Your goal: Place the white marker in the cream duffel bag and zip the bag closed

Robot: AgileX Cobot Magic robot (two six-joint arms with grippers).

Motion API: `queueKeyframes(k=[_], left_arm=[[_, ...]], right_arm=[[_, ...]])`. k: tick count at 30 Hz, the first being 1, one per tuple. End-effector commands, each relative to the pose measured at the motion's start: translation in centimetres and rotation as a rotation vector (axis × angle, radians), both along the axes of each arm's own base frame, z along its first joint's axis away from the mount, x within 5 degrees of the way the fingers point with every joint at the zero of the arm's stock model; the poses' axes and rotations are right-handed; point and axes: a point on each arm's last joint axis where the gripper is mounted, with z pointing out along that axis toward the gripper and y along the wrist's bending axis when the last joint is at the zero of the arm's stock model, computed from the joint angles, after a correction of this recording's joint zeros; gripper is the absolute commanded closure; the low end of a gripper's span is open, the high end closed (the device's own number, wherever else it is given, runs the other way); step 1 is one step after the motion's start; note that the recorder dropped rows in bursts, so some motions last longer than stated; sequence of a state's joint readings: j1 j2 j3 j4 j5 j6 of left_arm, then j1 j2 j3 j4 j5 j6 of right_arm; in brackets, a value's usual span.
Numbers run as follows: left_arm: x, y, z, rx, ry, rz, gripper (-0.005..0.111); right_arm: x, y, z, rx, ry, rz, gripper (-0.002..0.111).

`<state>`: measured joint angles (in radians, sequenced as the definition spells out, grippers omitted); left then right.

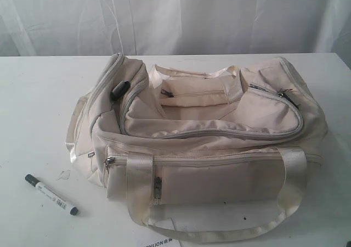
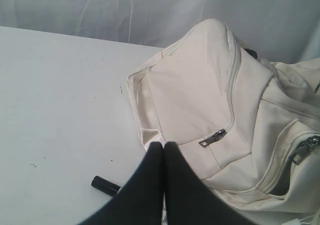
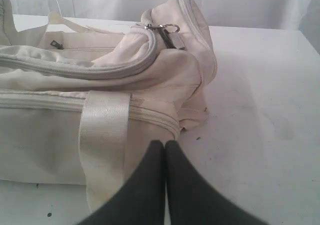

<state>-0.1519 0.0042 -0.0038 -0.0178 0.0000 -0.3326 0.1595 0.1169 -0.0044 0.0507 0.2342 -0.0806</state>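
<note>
Open the closed, empty left gripper [image 2: 163,147] and pinch mid-barrel the slim white black-capped marker pen [image 1: 51,194] near-left of the soft cream fabric duffel bag [image 1: 208,121], leaving the closed right gripper [image 3: 164,145] idle.

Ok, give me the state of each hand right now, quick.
Left hand: closed, holding nothing; the white marker lies on the table.
Right hand: closed, holding nothing.

Cream duffel bag [image 1: 219,126]; white, black-capped marker [image 1: 51,194].
</note>
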Motion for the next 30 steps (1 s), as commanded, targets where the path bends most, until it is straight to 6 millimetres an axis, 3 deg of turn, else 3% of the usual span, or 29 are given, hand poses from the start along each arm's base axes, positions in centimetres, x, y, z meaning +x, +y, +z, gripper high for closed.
queueKeyframes(k=[1, 26, 30], left_arm=[[0.0, 0.0, -0.1, -0.011, 0.001, 0.001, 0.107], [0.0, 0.0, -0.1, -0.011, 0.001, 0.001, 0.107], [0.0, 0.0, -0.1, -0.011, 0.001, 0.001, 0.107]], right_arm=[[0.0, 0.0, -0.1, 0.001, -0.005, 0.000, 0.108], [0.0, 0.0, -0.1, -0.004, -0.005, 0.001, 0.108], [0.2, 0.0, 1.2, 0.065, -0.137, -0.014, 0.108]])
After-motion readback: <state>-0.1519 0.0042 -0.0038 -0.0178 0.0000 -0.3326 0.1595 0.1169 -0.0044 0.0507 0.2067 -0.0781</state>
